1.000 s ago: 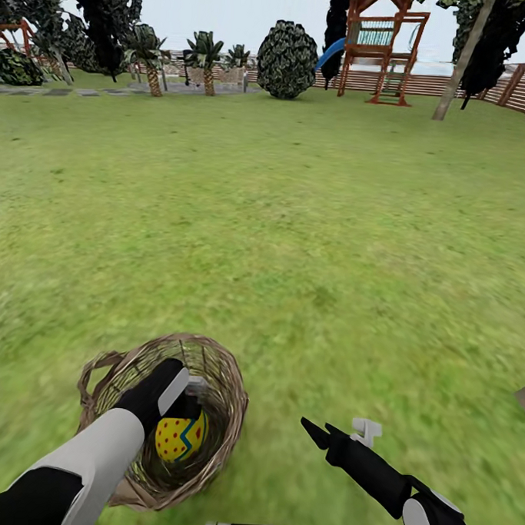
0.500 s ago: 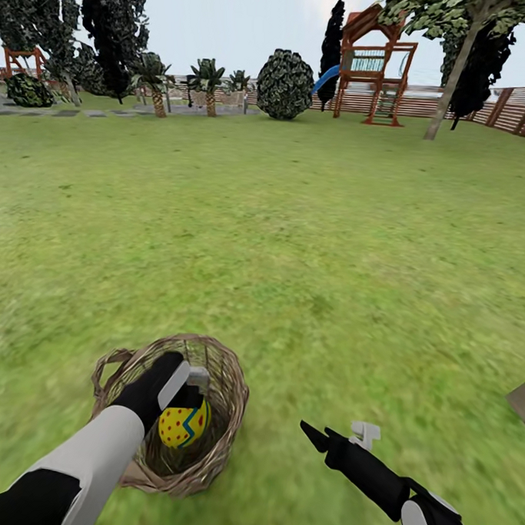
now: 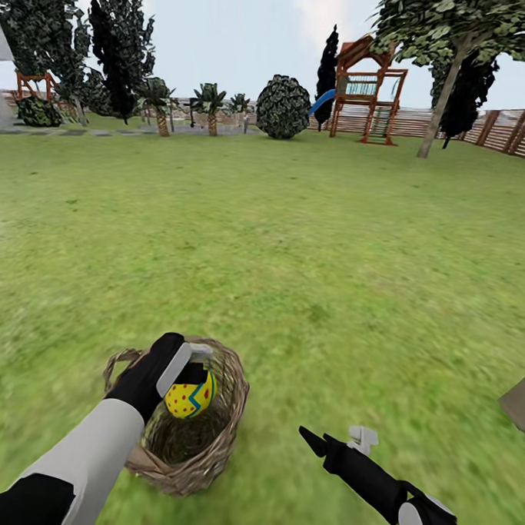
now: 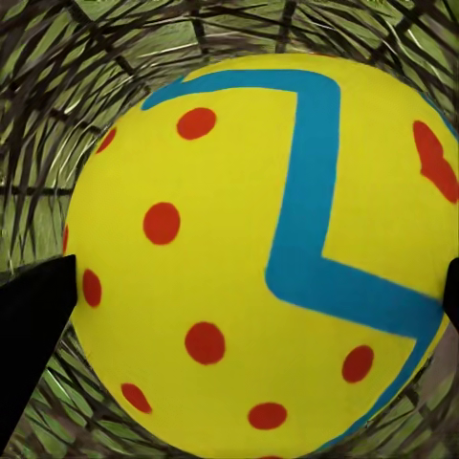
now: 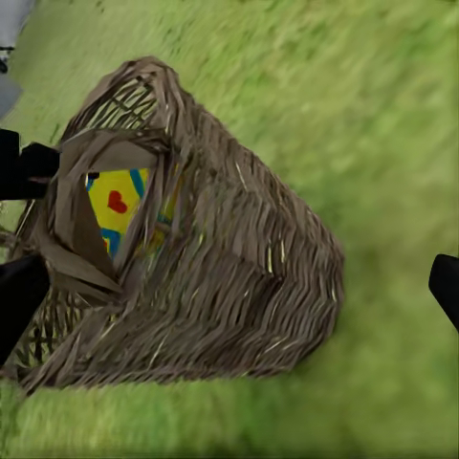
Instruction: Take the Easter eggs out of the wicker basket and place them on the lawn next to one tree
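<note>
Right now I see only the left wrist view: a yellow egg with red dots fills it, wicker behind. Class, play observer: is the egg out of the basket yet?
Observer: Not quite. In the head view the egg sits in the left gripper at rim height, over the wicker basket.
Operator: Where is the other arm?
Observer: The right gripper is open over the lawn, beside the basket.
Operator: Any tree to aim for?
Observer: A pale-trunked tree stands far ahead on the right, near the fence.
</note>
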{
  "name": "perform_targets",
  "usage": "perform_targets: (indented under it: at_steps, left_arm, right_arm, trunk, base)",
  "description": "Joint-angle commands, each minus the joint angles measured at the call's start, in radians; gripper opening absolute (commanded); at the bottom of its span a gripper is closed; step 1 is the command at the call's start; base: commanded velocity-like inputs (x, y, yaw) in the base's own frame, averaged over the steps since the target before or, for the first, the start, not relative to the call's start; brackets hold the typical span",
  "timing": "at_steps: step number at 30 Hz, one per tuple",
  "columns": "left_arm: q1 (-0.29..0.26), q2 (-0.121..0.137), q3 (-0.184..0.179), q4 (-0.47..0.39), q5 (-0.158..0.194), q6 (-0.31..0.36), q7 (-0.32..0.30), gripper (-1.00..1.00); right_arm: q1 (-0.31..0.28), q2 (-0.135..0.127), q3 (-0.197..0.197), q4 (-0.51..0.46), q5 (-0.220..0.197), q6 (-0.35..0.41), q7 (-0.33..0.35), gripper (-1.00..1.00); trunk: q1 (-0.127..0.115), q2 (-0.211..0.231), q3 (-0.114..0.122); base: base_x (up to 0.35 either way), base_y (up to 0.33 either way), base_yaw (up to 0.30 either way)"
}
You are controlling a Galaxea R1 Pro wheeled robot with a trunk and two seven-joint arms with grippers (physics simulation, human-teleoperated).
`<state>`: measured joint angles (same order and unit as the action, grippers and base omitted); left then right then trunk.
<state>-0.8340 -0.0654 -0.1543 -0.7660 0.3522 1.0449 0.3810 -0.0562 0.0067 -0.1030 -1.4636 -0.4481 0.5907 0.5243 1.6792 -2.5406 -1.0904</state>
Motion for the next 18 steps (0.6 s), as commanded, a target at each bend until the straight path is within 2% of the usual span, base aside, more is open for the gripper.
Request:
perform_targets:
  at_steps: [1, 14, 18]
  left_arm:
    - [0.0, 0.0, -0.003, -0.001, 0.01, 0.002, 0.01, -1.0]
    - [0.0, -0.001, -0.001, -0.003, 0.011, 0.002, 0.018, -1.0]
    - [0.002, -0.001, -0.002, -0.047, 0.01, 0.002, 0.019, -1.0]
  right_arm:
    - [-0.001, 0.001, -0.002, 0.0, -0.006, 0.008, 0.002, 1.0]
    - [-0.001, 0.001, -0.001, 0.0, -0.011, 0.008, 0.002, 1.0]
    - [-0.001, 0.001, -0.001, 0.0, -0.011, 0.008, 0.002, 1.0]
  trunk:
    - [-0.001, 0.0, 0.003]
    - [-0.007, 0.003, 0.053]
    - [-0.008, 0.004, 0.069]
  base:
    - [-0.068, 0.0, 0.0]
    - [-0.127, 0.0, 0.0]
    - [-0.218, 0.0, 0.0]
